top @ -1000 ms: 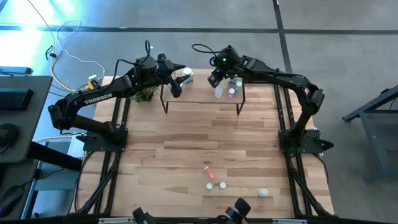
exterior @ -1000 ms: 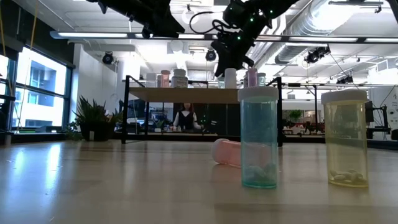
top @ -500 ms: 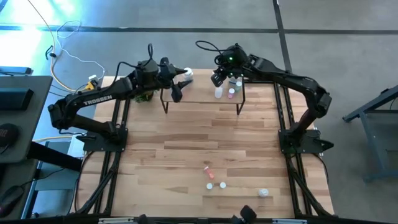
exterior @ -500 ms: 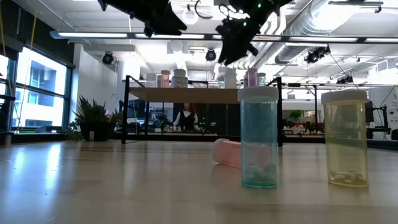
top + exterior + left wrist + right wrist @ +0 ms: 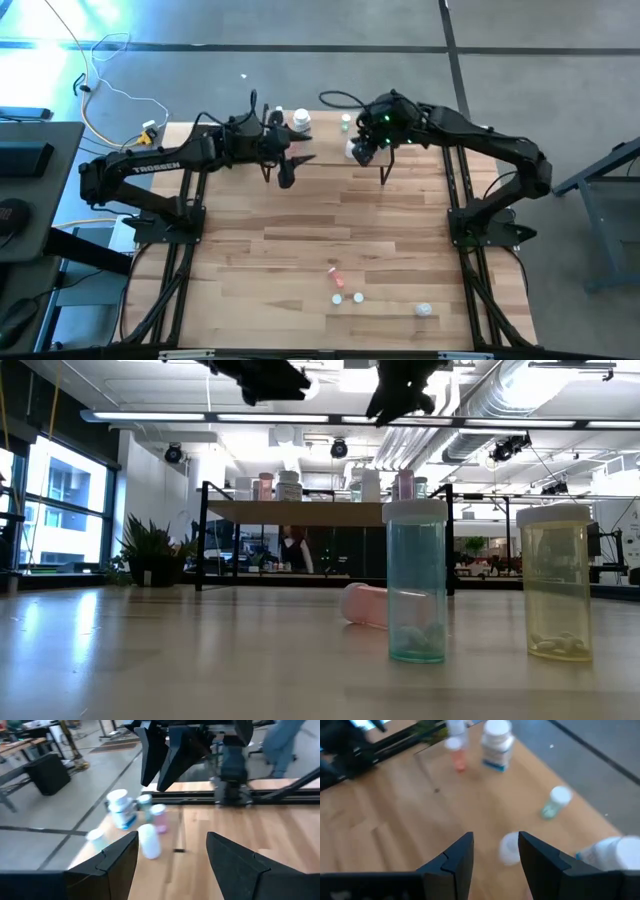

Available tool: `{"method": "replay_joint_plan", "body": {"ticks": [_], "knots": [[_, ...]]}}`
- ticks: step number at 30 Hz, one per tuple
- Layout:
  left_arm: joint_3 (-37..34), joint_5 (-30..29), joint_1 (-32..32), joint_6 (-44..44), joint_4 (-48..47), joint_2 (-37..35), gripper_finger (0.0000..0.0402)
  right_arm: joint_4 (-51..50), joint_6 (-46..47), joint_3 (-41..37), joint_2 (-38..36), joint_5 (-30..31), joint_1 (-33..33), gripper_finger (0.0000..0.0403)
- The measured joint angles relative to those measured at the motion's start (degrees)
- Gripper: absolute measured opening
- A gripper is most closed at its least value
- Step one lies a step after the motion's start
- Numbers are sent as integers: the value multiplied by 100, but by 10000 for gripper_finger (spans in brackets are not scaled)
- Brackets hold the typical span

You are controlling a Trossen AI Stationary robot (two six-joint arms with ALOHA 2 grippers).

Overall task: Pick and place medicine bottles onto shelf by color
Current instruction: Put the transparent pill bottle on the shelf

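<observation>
The shelf (image 5: 328,150) stands at the table's far side, on thin black legs (image 5: 205,540). On it stand a wide white jar (image 5: 119,809), a white bottle (image 5: 149,841), a pink bottle (image 5: 160,817) and a green one (image 5: 555,802). Near the front edge a teal bottle (image 5: 417,585) and a yellowish bottle (image 5: 555,585) stand upright, and a pink bottle (image 5: 365,605) lies on its side. My left gripper (image 5: 172,865) hovers open over the shelf's left part. My right gripper (image 5: 495,857) hangs open, high above the shelf's right part, over a white bottle (image 5: 510,849).
A potted plant (image 5: 150,555) stands at the far left beside the shelf. Black frame rails (image 5: 190,200) run along both table sides. A person (image 5: 298,550) shows in the room behind. Bare wood (image 5: 320,230) lies between the shelf and the near bottles.
My right gripper has risen from just above the shelf's bottles and swung toward the table's near right, staying open; the white bottle stays on the shelf. My left gripper has swung level toward the right and the near edge, over the shelf's front.
</observation>
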Motion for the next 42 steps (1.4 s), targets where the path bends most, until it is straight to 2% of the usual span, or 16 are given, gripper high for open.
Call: {"method": "replay_joint_plan", "body": {"ticks": [11,22,31,37,42], "knots": [[0,-19,-1125,-1231,-81,0,225,-777,748,0,-393,-40,1335,147],[-2,-1199,-2221,-1762,-1055,-46,225,-1625,2052,-17,-368,-46,3052,147],[-4,-1354,-2736,-2054,-1363,-46,225,-2245,3336,-46,-210,197,4371,148],[-4,-1420,-2990,-2126,-1524,-46,225,-2620,4295,-46,39,206,5135,186],[-4,-1602,-3144,-2125,-1561,-46,225,-2826,4750,-46,302,-96,5746,222]]}}
